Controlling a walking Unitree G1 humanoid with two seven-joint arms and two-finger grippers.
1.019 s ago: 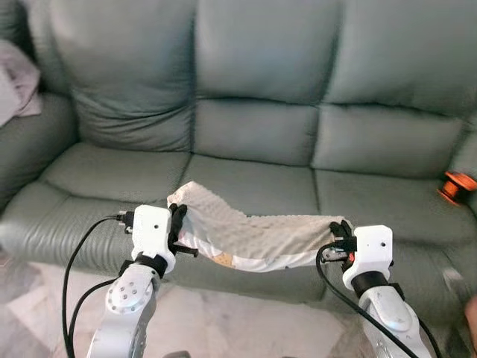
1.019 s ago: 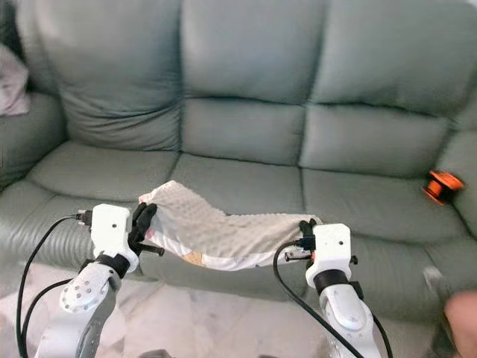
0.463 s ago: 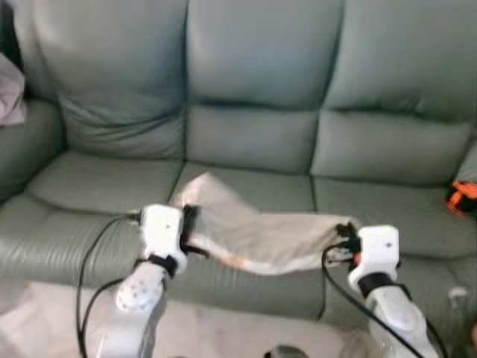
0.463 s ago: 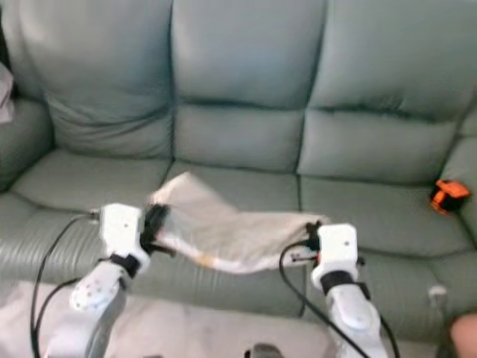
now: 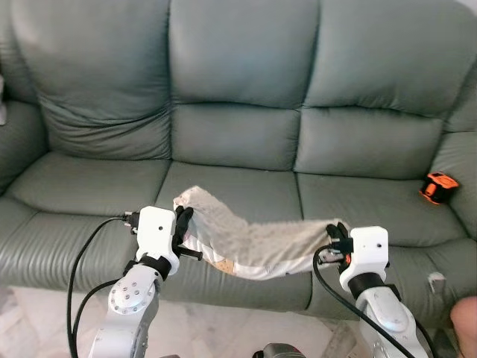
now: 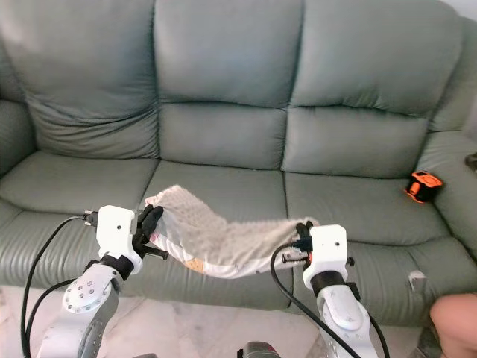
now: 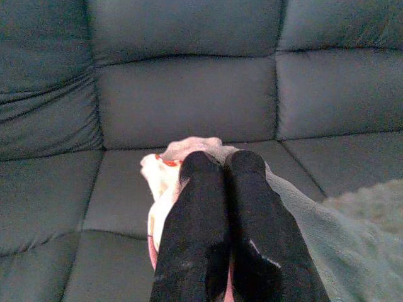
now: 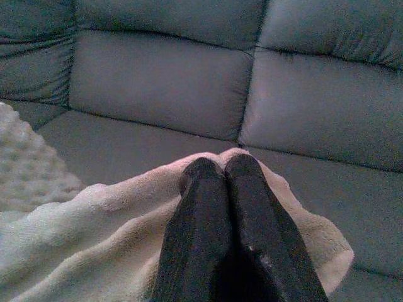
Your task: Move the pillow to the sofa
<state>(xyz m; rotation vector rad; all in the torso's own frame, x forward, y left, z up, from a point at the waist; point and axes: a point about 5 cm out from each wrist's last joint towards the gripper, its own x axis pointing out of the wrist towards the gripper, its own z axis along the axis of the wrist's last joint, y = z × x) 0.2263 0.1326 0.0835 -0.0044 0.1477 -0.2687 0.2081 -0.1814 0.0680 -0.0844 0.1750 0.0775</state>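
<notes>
Change since a second ago: camera's shifted so more of the sofa's right end shows now, and the pink cloth that was on the left armrest is nearly out of shot; pillow hangs between the arms same as before.
Pillow [image 5: 253,242]: flat, floppy, beige with a bumpy dotted top and a pale underside with a small orange patch. It's held up in the air, stretched and sagging a bit between the two arms, over the front edge of the middle seat cushion. Can't tell if its low edge brushes the sofa.
Left pincer [image 5: 181,224]: fingers squeezed together on the pillow's left corner, which sticks up past the tips. Left wrist view shows the two black fingers [image 7: 201,207] pressed side by side with the fabric bunched around them.
Right pincer [image 5: 339,233]: clamped on the pillow's right end. Right wrist view has the fingers [image 8: 242,195] tight together with the cloth draped over and around the tips.
Sofa [image 5: 238,112]: grey-green leather three-seater, straight ahead of the robot, puffy back cushions.
Orange thing [image 5: 437,187]: small orange and black object sitting on the right seat near the armrest, well away from the pillow. Too small to tell what it is.
Person: bit of a bare leg at the bottom right corner, apart from the right arm.
Floor [image 6: 201,328]: pale tiles below the sofa front.
</notes>
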